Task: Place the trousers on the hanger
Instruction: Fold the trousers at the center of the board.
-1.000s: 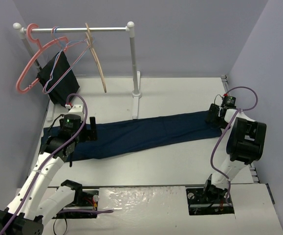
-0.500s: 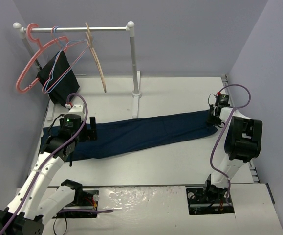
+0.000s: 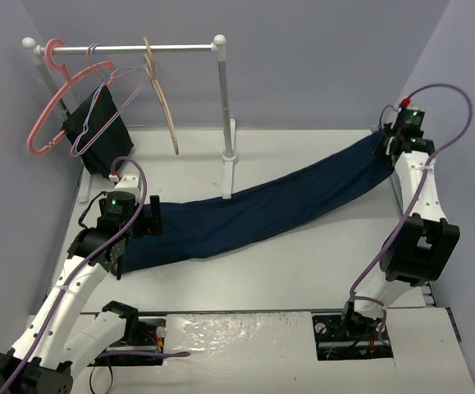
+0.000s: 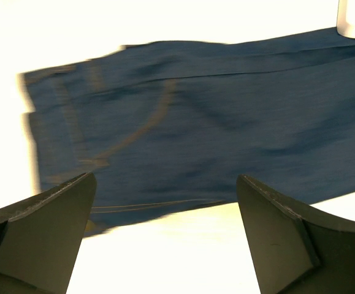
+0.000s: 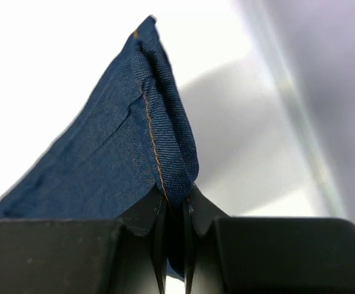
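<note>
**Right jaws:** clenched on the hem end of the trousers [image 3: 253, 212]. In the right wrist view the folded denim edge [image 5: 159, 141], with orange-brown stitching, is pinched between both jaw faces. The right arm [image 3: 413, 176] reaches to 2 o'clock in the top view and holds this end above the bench [image 3: 303, 271].

**Left jaws:** released, spread wide. They hang over the waist end of the trousers [image 4: 195, 122] at 9 o'clock without touching the cloth. The left wrist view is blurred.

**Trousers:** stretched in one long band from 9 o'clock to 2 o'clock. The waist end lies flat on the bench.

**Hanger:** the wooden hanger [image 3: 165, 103] hangs by its hook from the rail [image 3: 122, 49] at 11 o'clock, apart from the trousers. A pink hanger [image 3: 48, 107] and a black cloth [image 3: 98, 135] hang to its 9 o'clock side.
</note>
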### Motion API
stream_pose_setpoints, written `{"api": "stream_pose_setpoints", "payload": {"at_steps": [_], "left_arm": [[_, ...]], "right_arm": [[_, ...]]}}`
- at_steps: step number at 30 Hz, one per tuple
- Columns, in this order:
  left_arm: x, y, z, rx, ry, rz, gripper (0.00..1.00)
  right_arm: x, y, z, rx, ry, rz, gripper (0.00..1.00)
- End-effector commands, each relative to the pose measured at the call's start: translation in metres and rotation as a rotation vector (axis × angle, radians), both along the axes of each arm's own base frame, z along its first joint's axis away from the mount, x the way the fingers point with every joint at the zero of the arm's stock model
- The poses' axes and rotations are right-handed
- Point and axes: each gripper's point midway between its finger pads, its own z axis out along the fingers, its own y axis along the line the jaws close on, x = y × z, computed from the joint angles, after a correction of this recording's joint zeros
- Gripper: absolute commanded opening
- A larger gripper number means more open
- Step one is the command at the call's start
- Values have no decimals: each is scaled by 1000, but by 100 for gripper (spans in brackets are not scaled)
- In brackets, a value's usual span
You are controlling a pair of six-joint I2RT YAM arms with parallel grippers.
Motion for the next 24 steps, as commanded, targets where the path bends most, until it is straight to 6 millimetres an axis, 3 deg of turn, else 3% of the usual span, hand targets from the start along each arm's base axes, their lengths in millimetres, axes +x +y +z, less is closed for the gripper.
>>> {"api": "stream_pose_setpoints", "payload": {"at_steps": [1,4,11,14,17,19,22,24], "left_arm": [[11,3,16,0,-61,20,97],[12,2,14,2,-52,18,97],[14,0,7,0,-28,10,97],[15,-3,5,-5,-18,-2,97],[15,-7,2,-16,-8,-20,97],[16,-13,2,-37,-6,-38,96],[17,-37,6,-134,-7,-113,91],[21,-65,17,-218,-26,-189,83]], "right_arm": [[-13,-38,110,-158,-160,-73,0],[-15,-44,134,-205,-184,-61,0],[-39,-78,168,-382,-159,-161,0],[-36,-80,180,-389,-185,-172,0],[-26,-72,184,-351,-207,-124,0],[-22,-56,185,-299,-239,-63,0],[-21,-35,170,-243,-231,4,0],[-25,-31,156,-226,-207,11,0]]}}
